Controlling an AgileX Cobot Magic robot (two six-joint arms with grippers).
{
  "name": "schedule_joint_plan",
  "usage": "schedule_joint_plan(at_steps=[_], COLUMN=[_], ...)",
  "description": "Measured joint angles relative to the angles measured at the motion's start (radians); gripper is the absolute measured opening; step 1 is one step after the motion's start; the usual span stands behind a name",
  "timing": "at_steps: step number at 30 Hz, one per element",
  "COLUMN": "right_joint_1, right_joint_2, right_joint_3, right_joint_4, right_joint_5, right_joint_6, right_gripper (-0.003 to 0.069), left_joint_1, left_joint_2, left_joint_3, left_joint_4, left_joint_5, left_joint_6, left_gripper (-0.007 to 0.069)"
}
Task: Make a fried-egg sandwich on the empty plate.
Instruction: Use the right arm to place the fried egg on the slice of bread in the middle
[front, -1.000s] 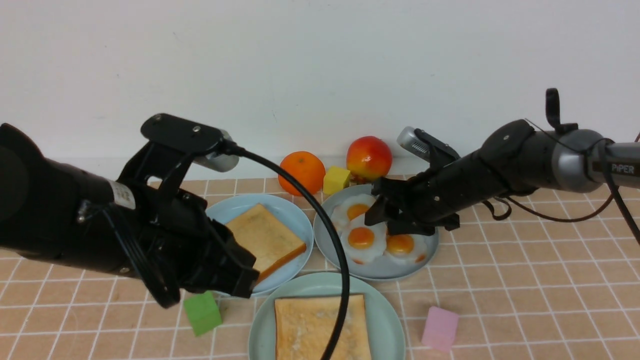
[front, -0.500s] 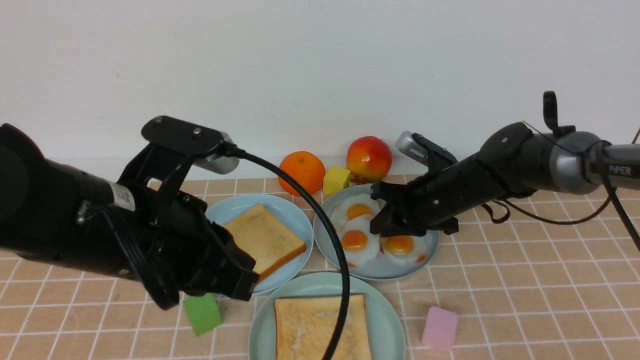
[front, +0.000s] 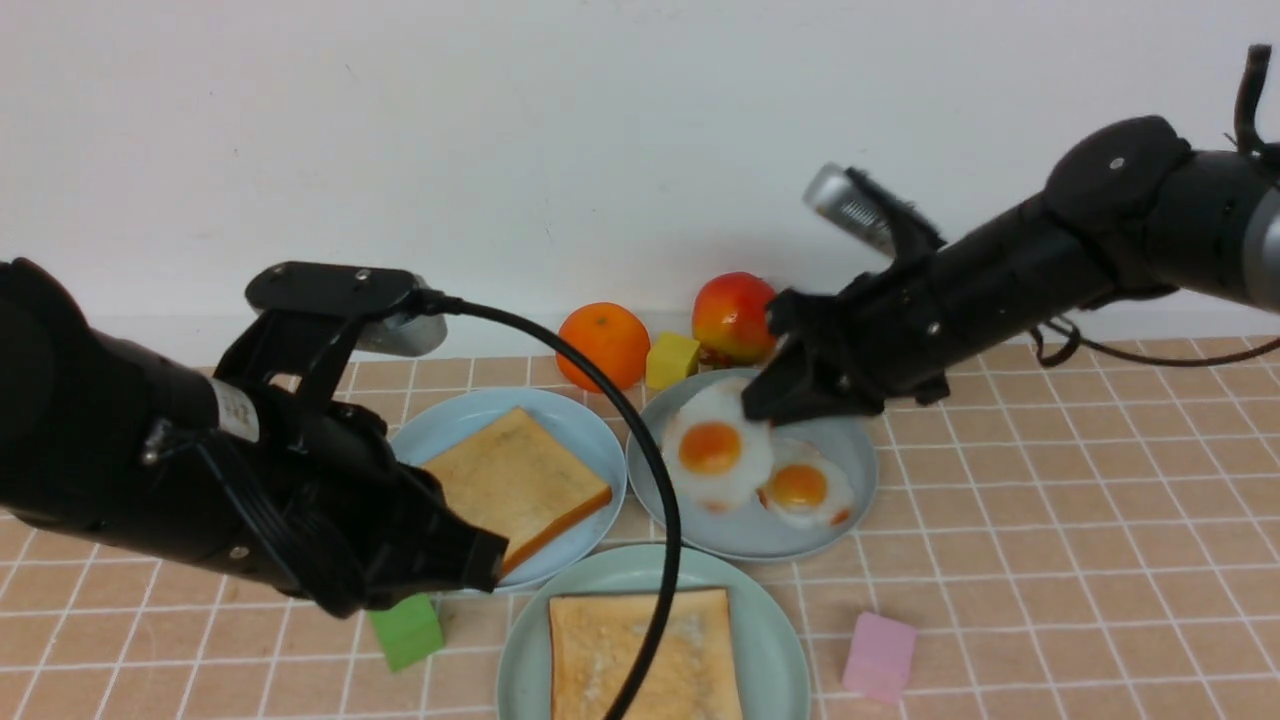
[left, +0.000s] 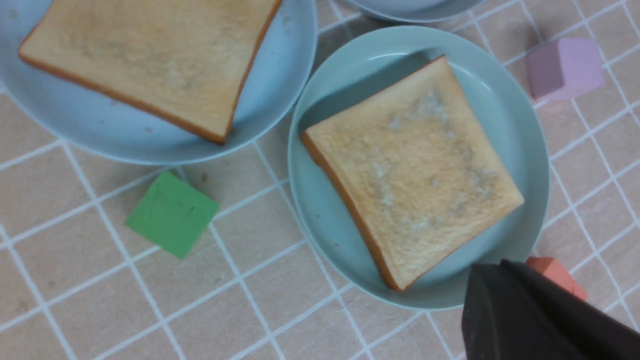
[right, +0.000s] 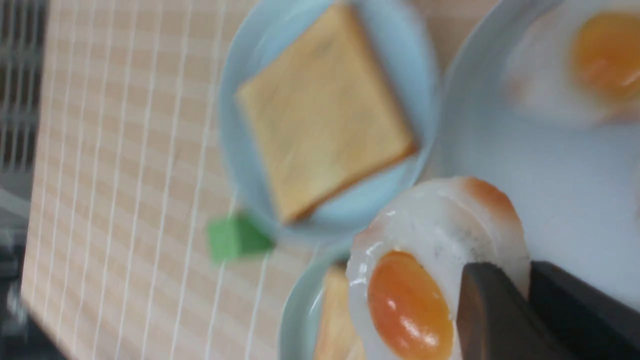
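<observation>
My right gripper (front: 762, 404) (right: 525, 278) is shut on the white rim of a fried egg (front: 712, 452) (right: 431, 265). The egg hangs tilted above the grey-blue plate (front: 850, 505), where another egg (front: 800, 490) lies. The pale mint-green plate (front: 775, 625) (left: 531, 130) is nearest me and holds one toast slice (front: 640, 655) (left: 415, 185). A second toast slice (front: 520, 480) (left: 150, 55) rests on the light blue plate (front: 440, 432). My left gripper (front: 482, 566) (left: 492, 272) is shut and empty, high above the table near the mint plate.
An orange (front: 604, 345), a yellow cube (front: 672, 360) and an apple (front: 733, 315) stand by the back wall. A green cube (front: 405, 630) and a pink cube (front: 880, 655) flank the mint plate. An orange-red block (left: 557, 274) lies by my left fingers.
My right gripper has closed on one egg and lifted it up off the grey-blue plate. The left arm has dropped slightly and stays shut.
</observation>
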Motion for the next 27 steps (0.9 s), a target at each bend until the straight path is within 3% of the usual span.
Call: schedule_joint_plan(at_steps=[10, 16, 21, 22, 27], right_joint_1=[0.155, 0.185, 0.185, 0.185, 0.173], right_joint_2=[-0.021, -0.021, -0.021, -0.021, -0.041], right_joint_3=[0.225, 0.252, 0.252, 0.252, 0.253], right_joint_4=[0.101, 0.114, 0.090, 0.071, -0.014], right_joint_5=[-0.071, -0.168, -0.173, -0.165, -0.139], right_joint_6=[-0.102, -0.135, -0.136, -0.136, -0.135], right_gripper=[0.0092, 0.0107, 0.0221, 0.0292, 0.0475], left_joint_1=[0.000, 0.000, 0.000, 0.000, 0.000], left_joint_2=[-0.001, -0.001, -0.001, -0.001, -0.001], left_joint_3=[0.000, 0.000, 0.000, 0.000, 0.000], left_joint_4=[0.013, 0.013, 0.013, 0.013, 0.013], left_joint_5=[0.000, 0.000, 0.004, 0.004, -0.018], left_joint_6=[-0.015, -0.015, -0.015, -0.015, -0.026], left_gripper=[0.0002, 0.0006, 0.0013, 0.0017, 0.0022])
